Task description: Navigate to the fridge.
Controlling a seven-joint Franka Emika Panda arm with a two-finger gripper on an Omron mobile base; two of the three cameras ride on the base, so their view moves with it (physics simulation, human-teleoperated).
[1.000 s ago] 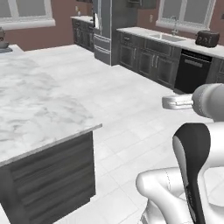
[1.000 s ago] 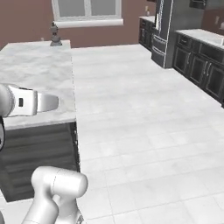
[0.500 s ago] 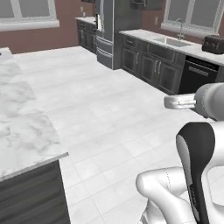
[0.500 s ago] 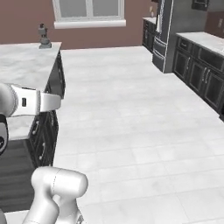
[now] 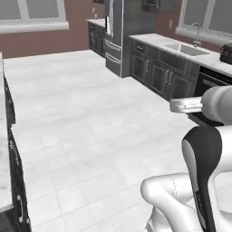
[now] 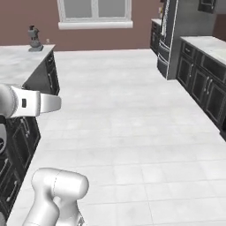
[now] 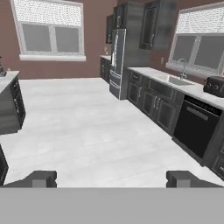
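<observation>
On your left, the marble island (image 5: 3, 181) has slid almost out of the left base view; a second ago it filled much of that side, and now you see just its edge and dark drawer fronts. That whole-picture shift tells you the base has driven forward and swung, not that anything in the kitchen moved. In the right base view the island (image 6: 26, 66) shows at the left with a small stand mixer (image 6: 34, 37) on its far corner.

The middle is open white tile floor (image 5: 90, 118), with nothing lying between you and the far wall.

To the right stands the fridge (image 5: 118, 31), at the far end of the cabinet run, just beside the dark lower cabinets (image 5: 158, 74) that lead back to the sink (image 5: 181, 47). It now looks larger and a little further right than a second ago, so the drive appears well along but not finished; judging by the floor left, you need more forward travel, then a turn to face its doors. The hand view shows the fridge (image 7: 119, 61) ahead, past the dishwasher (image 7: 194, 127).

The gripper (image 7: 111, 179) carries nothing, its fingertips (image 7: 41, 178) spread wide apart.
</observation>
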